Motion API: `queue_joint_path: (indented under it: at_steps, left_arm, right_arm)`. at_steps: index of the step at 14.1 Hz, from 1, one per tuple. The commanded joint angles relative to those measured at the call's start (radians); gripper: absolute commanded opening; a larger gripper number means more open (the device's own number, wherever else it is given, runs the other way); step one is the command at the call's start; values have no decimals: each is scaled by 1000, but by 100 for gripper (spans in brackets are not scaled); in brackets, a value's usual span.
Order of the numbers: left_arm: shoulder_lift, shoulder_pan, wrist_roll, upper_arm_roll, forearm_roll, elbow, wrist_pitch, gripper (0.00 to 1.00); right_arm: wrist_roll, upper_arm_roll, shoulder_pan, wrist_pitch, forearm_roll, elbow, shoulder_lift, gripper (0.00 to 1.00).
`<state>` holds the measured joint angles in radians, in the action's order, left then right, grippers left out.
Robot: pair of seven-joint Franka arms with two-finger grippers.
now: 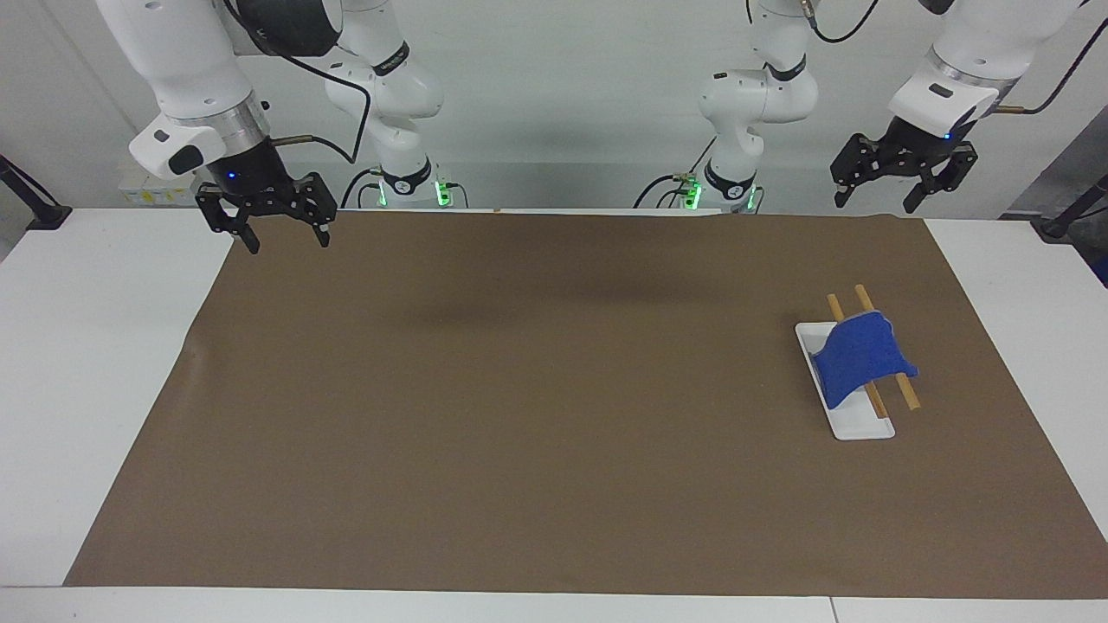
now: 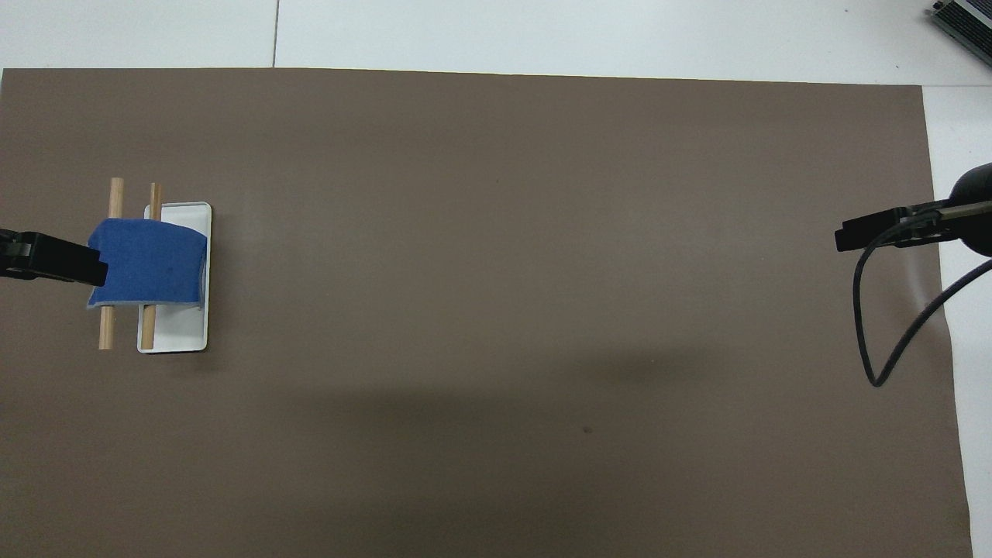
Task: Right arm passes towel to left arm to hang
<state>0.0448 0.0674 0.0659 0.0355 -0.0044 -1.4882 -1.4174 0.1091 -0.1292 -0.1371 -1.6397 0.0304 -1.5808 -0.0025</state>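
Observation:
The blue towel (image 1: pixel 857 359) hangs draped over two wooden rods (image 1: pixel 906 394), one on a white tray (image 1: pixel 863 427) and the other beside it, toward the left arm's end of the table. It also shows in the overhead view (image 2: pixel 151 260). My left gripper (image 1: pixel 874 205) is open and empty, raised well above the table at that end, apart from the towel; its tip shows in the overhead view (image 2: pixel 89 267). My right gripper (image 1: pixel 288 246) is open and empty, held above the mat's edge at the right arm's end; it also shows in the overhead view (image 2: pixel 852 232).
A big brown mat (image 1: pixel 519 415) covers most of the white table (image 1: pixel 95 346). A black cable (image 2: pixel 872 341) loops down from the right wrist over the mat's edge.

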Motion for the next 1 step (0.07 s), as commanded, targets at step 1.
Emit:
queue_joint_path:
  at_steps: [1]
  left_arm:
    - [1,2,23,-9,-16,2,31,100]
  right_arm:
    - [1,2,-7,-6,26,-31,-27,100]
